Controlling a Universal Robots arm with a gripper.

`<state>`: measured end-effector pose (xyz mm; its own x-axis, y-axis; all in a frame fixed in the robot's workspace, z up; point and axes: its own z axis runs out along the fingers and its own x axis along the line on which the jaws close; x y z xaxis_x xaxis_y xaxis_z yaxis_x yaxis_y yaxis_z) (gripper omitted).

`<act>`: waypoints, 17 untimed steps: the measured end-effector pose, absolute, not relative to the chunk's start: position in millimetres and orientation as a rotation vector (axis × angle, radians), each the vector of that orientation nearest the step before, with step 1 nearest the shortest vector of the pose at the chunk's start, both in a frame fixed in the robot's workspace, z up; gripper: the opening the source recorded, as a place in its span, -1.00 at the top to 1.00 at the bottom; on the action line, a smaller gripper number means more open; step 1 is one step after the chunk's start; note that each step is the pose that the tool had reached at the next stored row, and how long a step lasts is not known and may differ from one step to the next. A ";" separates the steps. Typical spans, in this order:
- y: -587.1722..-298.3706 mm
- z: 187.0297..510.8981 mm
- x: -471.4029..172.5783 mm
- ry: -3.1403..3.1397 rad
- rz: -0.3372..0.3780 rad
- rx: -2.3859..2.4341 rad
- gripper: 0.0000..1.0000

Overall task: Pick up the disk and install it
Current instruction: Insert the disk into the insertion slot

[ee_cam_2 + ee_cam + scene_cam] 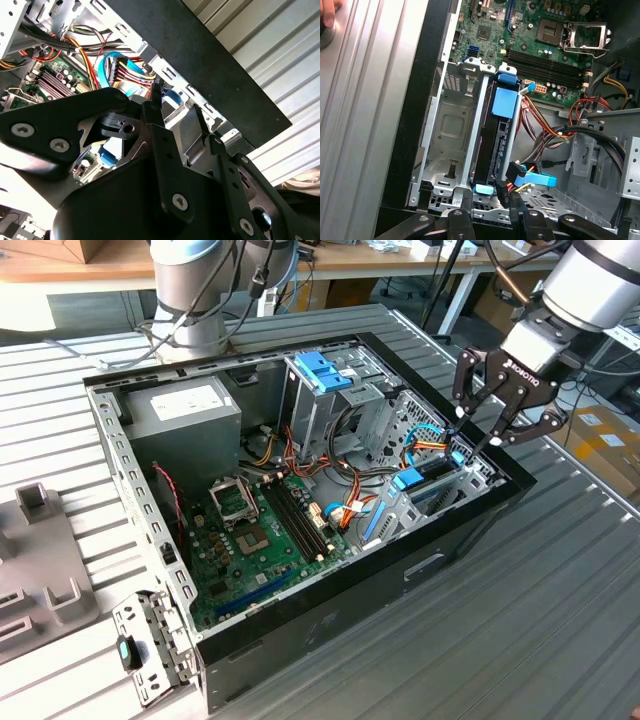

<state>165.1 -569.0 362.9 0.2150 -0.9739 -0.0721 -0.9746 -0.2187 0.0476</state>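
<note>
**A:** Tool status?
**B:** Your tool point(478, 430) is hanging w/ fingers spread, gripping nothing, just above the PC case's point(330, 610) corner at the exterior view's right.
**A:** And the disk?
**B:** In the first wrist view the disk point(492, 145) is sitting on edge in the drive bay point(451, 130) inside the case, w/ blue rails showing and cables point(535, 177) lying just beside its end.

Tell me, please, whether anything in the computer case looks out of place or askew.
Nothing looks damaged. The disk stands straight in its bay, with the open gripper close over it. One oddity: a perforated metal bracket sits tilted at the case corner, swung open but still attached.
</note>
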 end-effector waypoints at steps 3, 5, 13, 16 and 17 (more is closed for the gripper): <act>-569.0 361.3 165.1 1.959 0.135 -2.442 0.15; -569.0 360.7 165.1 1.958 0.135 -2.442 0.15; -569.0 356.3 165.1 1.958 0.135 -2.442 0.15; -569.0 354.9 165.1 1.958 0.135 -2.442 0.15; -569.0 354.6 165.1 1.958 0.135 -2.442 0.15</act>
<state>165.1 -569.0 354.6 0.2151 -0.9739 -0.0721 -0.9746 -0.2188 0.0475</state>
